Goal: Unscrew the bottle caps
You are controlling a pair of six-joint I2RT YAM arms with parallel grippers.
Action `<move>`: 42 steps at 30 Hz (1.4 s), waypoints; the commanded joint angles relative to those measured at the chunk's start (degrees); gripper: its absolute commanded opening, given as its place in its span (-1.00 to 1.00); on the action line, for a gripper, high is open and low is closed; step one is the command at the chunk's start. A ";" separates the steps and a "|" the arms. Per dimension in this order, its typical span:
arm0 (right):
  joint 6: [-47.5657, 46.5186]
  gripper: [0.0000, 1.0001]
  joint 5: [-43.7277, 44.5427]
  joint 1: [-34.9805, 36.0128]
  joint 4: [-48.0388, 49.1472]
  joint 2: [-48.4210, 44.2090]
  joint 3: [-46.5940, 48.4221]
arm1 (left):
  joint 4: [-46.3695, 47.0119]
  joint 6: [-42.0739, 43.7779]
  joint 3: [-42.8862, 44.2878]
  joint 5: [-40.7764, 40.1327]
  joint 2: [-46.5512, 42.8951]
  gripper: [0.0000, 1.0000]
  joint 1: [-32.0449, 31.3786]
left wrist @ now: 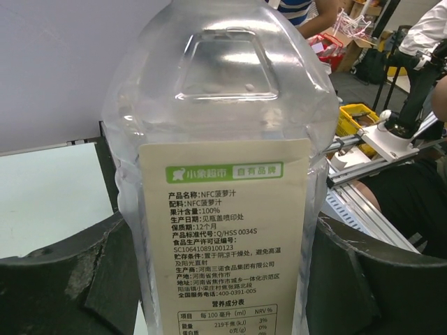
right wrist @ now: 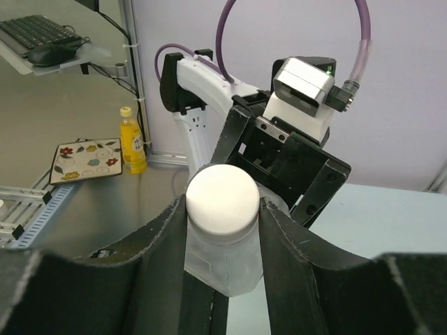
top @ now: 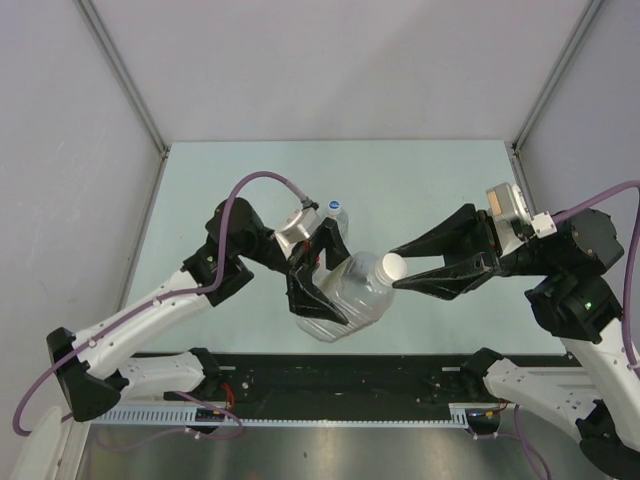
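Top external view: the large bottle point(top: 352, 297) sits tilted at frame centre, with the left gripper point(top: 322, 280) clamped around its labelled body. The right gripper point(top: 396, 268) is clenched on the white cap point(top: 391, 265) from the right. A blue-capped bottle point(top: 337, 210) shows just above the left gripper.

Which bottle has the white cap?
The big wide bottle in the left gripper; the right gripper pinches its white cap. The small bottle behind has a blue cap.
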 commanded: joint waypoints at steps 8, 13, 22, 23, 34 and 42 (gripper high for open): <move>2.65 0.75 5.88 -3.38 -6.66 -0.18 -1.21 | -5.49 9.16 4.34 -17.40 -3.30 -1.00 -0.13; 5.37 1.00 10.18 -4.97 -4.38 -1.41 -1.21 | -7.43 11.53 4.17 -25.74 -4.53 -1.00 -0.13; 13.63 0.99 36.98 -4.97 -3.14 -4.57 -1.91 | -14.89 25.48 4.34 -62.43 -5.32 -1.00 -8.64; 14.50 1.00 38.57 -4.79 -2.45 -4.75 -2.43 | -14.73 26.64 4.17 -65.98 -5.15 -1.00 -11.09; 27.60 1.00 54.14 -3.39 -2.61 -3.17 -3.40 | -9.46 32.88 4.08 -96.14 -0.41 -0.99 -19.46; 28.84 0.97 57.38 -0.67 -2.35 0.26 -3.40 | -5.06 40.62 4.08 -104.60 3.46 -1.00 -25.70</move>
